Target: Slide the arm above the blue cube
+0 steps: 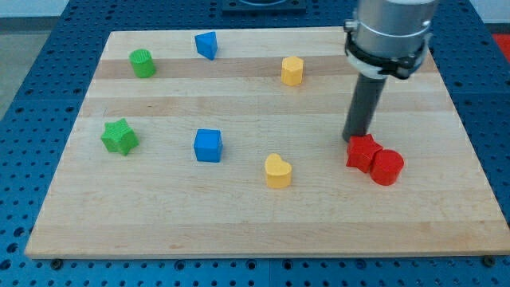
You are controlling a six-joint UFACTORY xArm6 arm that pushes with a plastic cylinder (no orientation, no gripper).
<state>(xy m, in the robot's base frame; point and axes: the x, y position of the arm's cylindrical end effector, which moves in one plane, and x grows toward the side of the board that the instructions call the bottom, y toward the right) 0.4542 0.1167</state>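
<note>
Arm: your arm enters from the view's top right, rod vertical.
Tip: your tip (pixel 355 140) rests low on the view's right.

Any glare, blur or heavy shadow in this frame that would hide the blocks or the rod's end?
Camera view: even, soft light, no glare on the board; blocks sharp, with faint shadows only. The blue cube reads clearly. My tip is in focus, just behind the red star; the arm's top is cropped.
</note>
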